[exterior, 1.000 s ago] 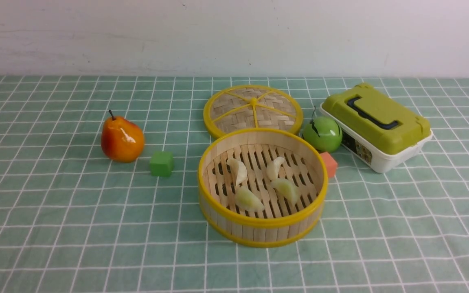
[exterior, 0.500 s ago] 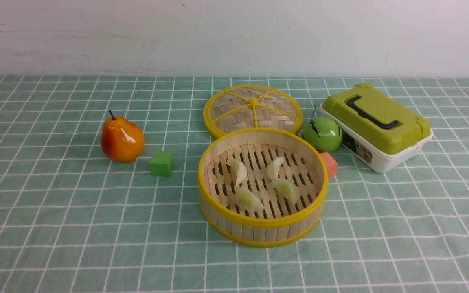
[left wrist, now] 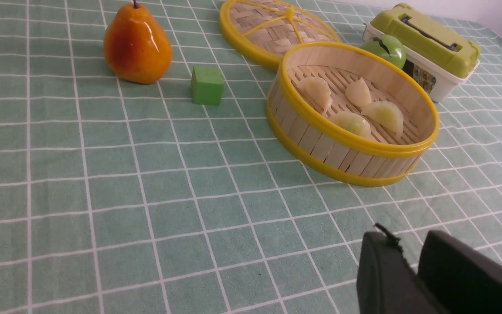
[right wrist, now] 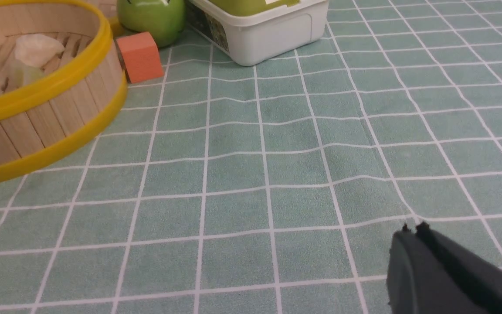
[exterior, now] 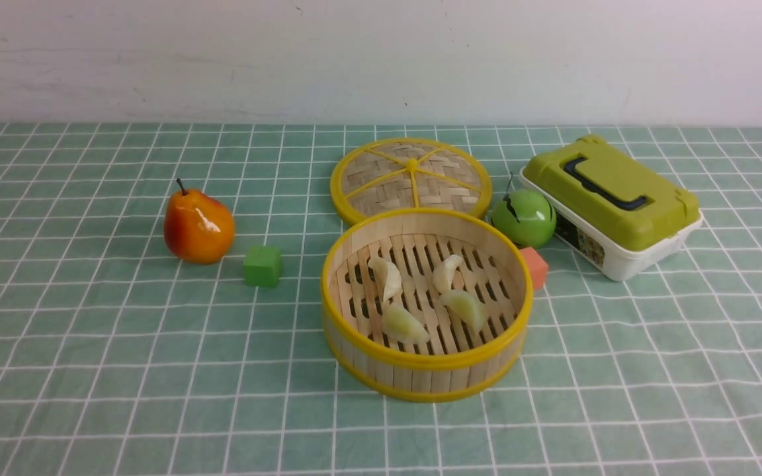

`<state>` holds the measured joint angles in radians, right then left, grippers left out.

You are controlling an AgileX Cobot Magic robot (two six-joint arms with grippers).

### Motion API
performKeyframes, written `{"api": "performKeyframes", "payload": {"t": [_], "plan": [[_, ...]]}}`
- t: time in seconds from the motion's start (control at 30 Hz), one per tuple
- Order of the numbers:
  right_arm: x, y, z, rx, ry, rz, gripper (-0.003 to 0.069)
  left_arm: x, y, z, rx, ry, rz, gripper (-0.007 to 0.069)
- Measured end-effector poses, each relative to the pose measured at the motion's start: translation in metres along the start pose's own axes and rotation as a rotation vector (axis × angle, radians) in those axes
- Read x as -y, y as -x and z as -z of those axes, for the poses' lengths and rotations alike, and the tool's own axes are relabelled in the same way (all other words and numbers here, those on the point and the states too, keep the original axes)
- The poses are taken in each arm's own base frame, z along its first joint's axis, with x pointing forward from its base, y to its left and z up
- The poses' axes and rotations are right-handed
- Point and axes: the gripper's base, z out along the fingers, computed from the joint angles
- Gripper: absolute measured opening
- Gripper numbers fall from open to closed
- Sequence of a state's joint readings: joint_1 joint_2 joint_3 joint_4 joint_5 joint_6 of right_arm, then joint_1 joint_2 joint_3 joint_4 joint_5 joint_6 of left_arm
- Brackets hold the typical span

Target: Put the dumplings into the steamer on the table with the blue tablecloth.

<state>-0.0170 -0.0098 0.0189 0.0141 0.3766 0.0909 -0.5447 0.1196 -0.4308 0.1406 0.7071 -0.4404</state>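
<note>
The steamer (exterior: 421, 370) stands at the middle of the table on the blue tablecloth (exterior: 90, 370). Several dumplings lie on its slatted floor, among them a cream one (exterior: 386, 276), another cream one (exterior: 447, 272) and a greenish one (exterior: 465, 307). The steamer (left wrist: 320, 144) and dumplings (left wrist: 384, 115) also show in the left wrist view; the right wrist view shows the steamer wall (right wrist: 37, 126). Neither arm shows in the front view. My left gripper (left wrist: 408, 244) is part open and empty, over bare cloth well short of the steamer. My right gripper (right wrist: 412, 229) is shut and empty, over bare cloth.
A flat woven lid with yellow spokes (exterior: 411, 175) lies behind the steamer. A green apple (exterior: 524, 218), an orange cube (exterior: 535, 266) and a green-lidded white box (exterior: 609, 198) are to its right. A pear (exterior: 198, 227) and a green cube (exterior: 262, 266) are to its left.
</note>
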Motion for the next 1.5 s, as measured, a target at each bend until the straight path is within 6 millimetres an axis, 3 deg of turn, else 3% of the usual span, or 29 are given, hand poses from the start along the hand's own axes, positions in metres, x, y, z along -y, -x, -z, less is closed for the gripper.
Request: {"api": "performKeyframes", "payload": {"t": [0.3, 0.47, 0.5, 0.6, 0.87, 1.3, 1.5], "plan": [[0.0, 0.0, 0.0, 0.0, 0.001, -0.002, -0.0001, -0.001, -0.009, -0.009, 0.003, -0.017, 0.031, 0.0122], [0.0, 0.0, 0.0, 0.0, 0.001, -0.002, 0.0003, -0.004, -0.019, -0.027, 0.161, -0.014, 0.058, 0.0018], [0.0, 0.0, 0.0, 0.0, 0.001, -0.002, 0.0005, -0.007, -0.021, -0.031, 0.225, 0.006, 0.054, -0.0015], [0.0, 0.0, 0.0, 0.0, 0.001, -0.002, 0.0007, -0.015, -0.029, -0.038, 0.311, 0.079, 0.038, -0.0014], [0.0, 0.0, 0.0, 0.0, 0.001, -0.002, 0.0013, -0.037, -0.057, -0.039, 0.356, 0.329, -0.031, -0.0014], [0.0, 0.0, 0.0, -0.001, 0.001, -0.003, 0.0022, -0.05, -0.095, -0.047, 0.124, 0.429, 0.051, -0.0014], [0.0, 0.0, 0.0, -0.001, 0.001, -0.003, 0.0032, -0.05, -0.096, -0.047, 0.115, 0.427, 0.063, -0.0014]]}}
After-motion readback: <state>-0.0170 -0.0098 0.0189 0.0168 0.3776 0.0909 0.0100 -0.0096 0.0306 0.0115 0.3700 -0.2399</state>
